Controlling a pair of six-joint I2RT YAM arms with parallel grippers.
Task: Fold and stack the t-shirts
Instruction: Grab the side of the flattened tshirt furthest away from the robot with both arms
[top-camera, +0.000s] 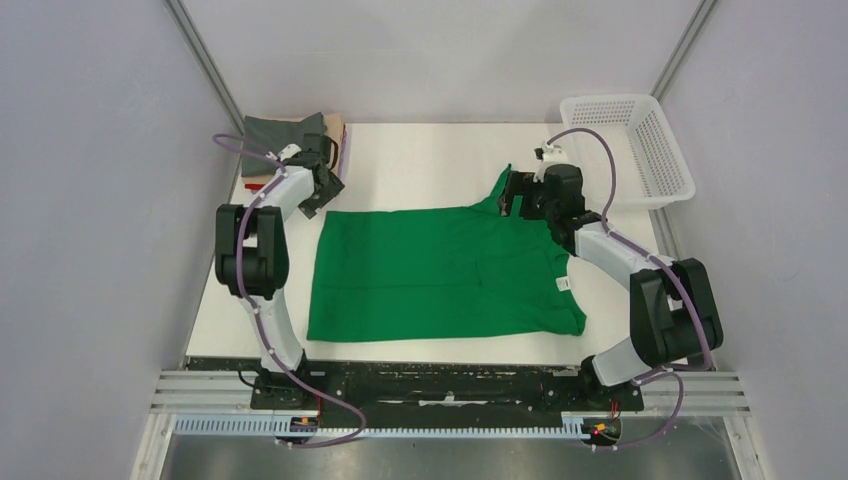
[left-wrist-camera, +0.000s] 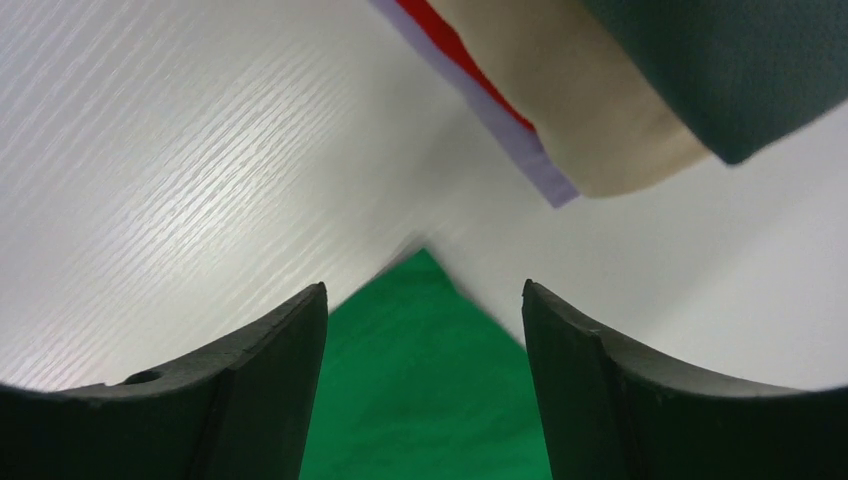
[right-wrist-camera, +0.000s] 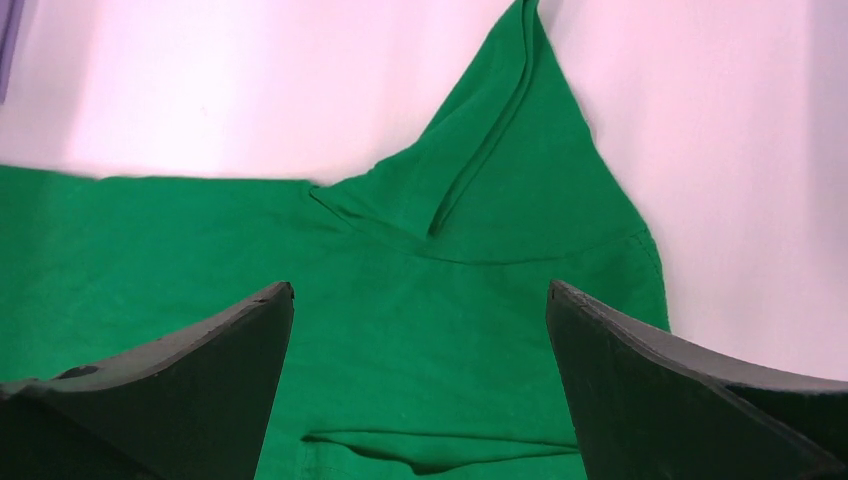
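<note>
A bright green t-shirt (top-camera: 440, 270) lies spread flat on the white table, its white neck label (top-camera: 563, 285) near the right side. My left gripper (top-camera: 322, 190) is open over the shirt's far left corner (left-wrist-camera: 420, 380), with the corner between the jaws. My right gripper (top-camera: 512, 195) is open above the shirt's far right part, where a sleeve (right-wrist-camera: 500, 170) points away. A stack of folded shirts (top-camera: 292, 135), dark grey on top over tan and red, sits at the far left; it also shows in the left wrist view (left-wrist-camera: 620, 100).
A white plastic mesh basket (top-camera: 630, 150) stands at the far right corner of the table. The table (top-camera: 420, 160) is bounded by grey walls on both sides and a metal rail at the near edge.
</note>
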